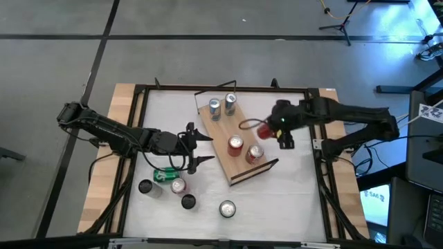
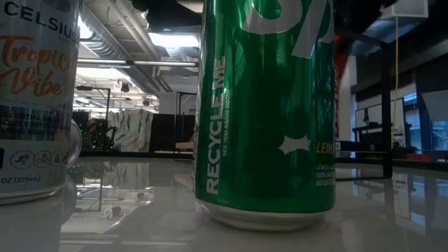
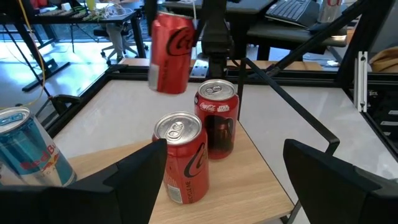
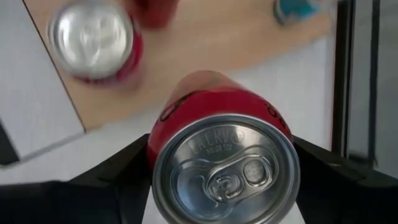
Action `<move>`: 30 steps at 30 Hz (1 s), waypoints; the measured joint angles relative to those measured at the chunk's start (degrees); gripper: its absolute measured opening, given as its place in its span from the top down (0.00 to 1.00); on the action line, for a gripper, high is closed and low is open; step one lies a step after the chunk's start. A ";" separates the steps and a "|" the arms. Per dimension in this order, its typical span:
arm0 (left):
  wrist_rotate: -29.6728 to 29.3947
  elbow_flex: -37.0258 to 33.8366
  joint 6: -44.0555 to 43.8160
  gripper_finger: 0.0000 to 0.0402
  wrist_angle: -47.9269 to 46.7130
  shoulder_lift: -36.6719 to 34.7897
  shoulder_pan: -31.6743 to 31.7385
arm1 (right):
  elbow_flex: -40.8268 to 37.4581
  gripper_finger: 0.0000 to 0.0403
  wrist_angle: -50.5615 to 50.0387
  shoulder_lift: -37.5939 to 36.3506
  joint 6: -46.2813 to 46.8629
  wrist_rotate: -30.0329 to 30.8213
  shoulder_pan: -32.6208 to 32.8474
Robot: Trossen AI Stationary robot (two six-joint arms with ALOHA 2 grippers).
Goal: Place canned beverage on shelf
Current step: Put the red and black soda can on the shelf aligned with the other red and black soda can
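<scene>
The shelf, a light-wood board with a dark rim at its near end and black wire at its far end, lies slantwise mid-table. On it stand two red cans and two silver-blue cans. My right gripper is shut on a third red can, held in the air at the board's right edge. My left gripper is open and empty at the board's left edge, facing the standing red cans. My right gripper pinches the red can's side wall between its two fingers, one on each side of the can. The can's top faces the wrist camera. The can is lifted clear and tilted, above the table beside the board.
Several loose cans stand on the table near the front left: a green one, a red-topped one, two dark ones and a silver one. The green can and a white can fill the low view.
</scene>
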 joint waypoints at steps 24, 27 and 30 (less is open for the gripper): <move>-0.02 0.01 -0.06 0.22 0.15 0.01 -0.01 | 0.02 0.25 11.72 13.98 -14.31 -9.48 -3.86; -0.01 0.01 0.00 0.22 0.15 0.00 -0.01 | 0.02 0.25 12.72 14.05 -14.40 -9.93 -3.86; -0.02 -0.01 0.01 0.22 0.15 0.01 -0.01 | 0.02 0.25 13.73 14.03 -14.55 -12.21 -3.87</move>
